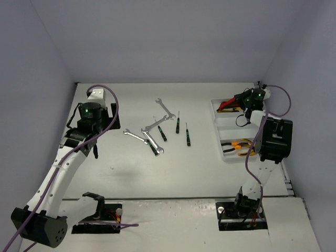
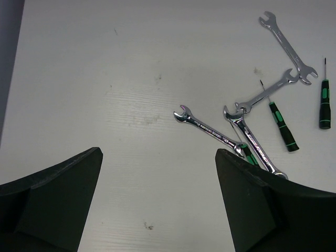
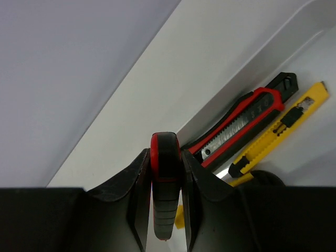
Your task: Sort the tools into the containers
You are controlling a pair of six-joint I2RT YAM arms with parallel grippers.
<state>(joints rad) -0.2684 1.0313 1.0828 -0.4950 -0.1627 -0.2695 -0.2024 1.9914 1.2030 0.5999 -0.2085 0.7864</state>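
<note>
Top external view first: the white tray point(image 1: 226, 124) sits at the right of the frame, and my right arm is reaching over its top compartment. Orange-and-yellow pliers point(image 1: 236, 147) lie in a compartment nearer the bottom of the tray. Mid-frame on the table point(image 1: 131, 173) I've got four silver wrenches point(image 1: 164, 106) and four black-and-green screwdrivers point(image 1: 178, 124) lying loose, all well apart from the tray.

Over to the right wrist: the right gripper point(image 3: 166, 157) is clamped on a red-and-black cutter point(image 3: 166, 181), which stands on edge and fills the gap between the two fingers. To the right of centre in that frame, a red-and-black utility knife point(image 3: 247, 123) and a yellow snap-off knife point(image 3: 281, 128) lie side by side in the tray, the red one against the tray wall. Whether the held cutter touches the tray floor, I can't tell from here.

Left wrist now: the left gripper point(image 2: 157, 152) is spread wide, with bare tabletop showing between its fingers point(image 2: 58, 194). The loose tools sit in the upper right of this frame. Three of the wrenches touch in a loose cluster, and the top wrench point(image 2: 287, 47) lies just beside them towards the corner. One screwdriver's green handle pokes out from under the lowest wrench, right at the tip of the right-hand finger. Two other screwdrivers lie further right, near the frame edge.
</note>
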